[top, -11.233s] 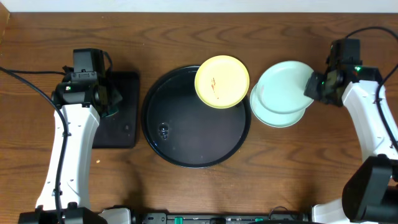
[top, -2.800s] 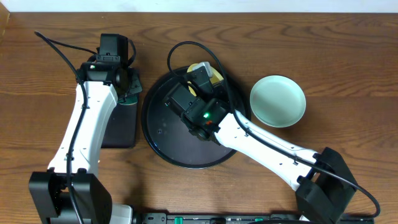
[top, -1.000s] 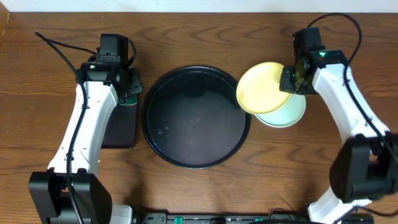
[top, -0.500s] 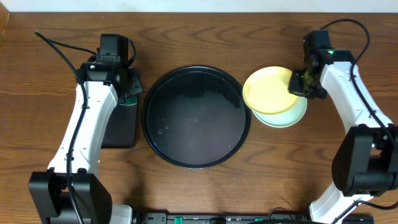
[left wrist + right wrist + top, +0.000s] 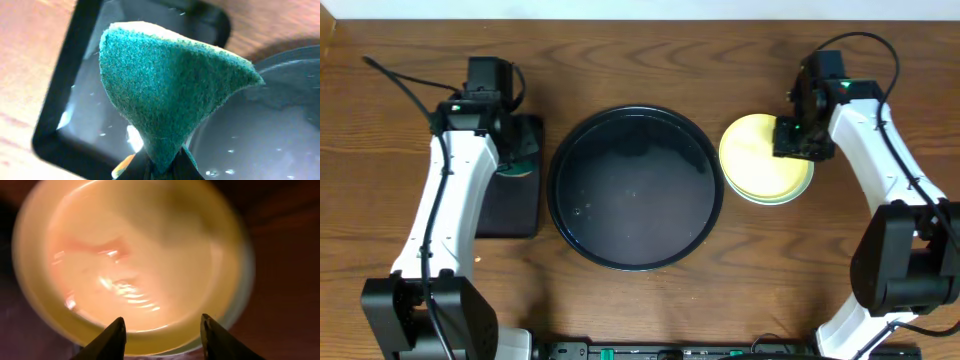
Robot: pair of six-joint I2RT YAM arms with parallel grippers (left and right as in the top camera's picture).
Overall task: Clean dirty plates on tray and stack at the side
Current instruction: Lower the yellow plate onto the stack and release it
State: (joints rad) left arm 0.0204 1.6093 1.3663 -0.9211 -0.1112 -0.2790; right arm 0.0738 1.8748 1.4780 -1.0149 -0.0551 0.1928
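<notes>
Right tool (image 5: 796, 140) overhangs the stacked plates (image 5: 755, 165); the tray (image 5: 635, 205) lies open.

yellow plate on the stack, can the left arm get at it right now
Probably not: the left tool is shut on the green sponge over the small tray, the round tray lies between, and the right tool hovers above the yellow plate.
</notes>
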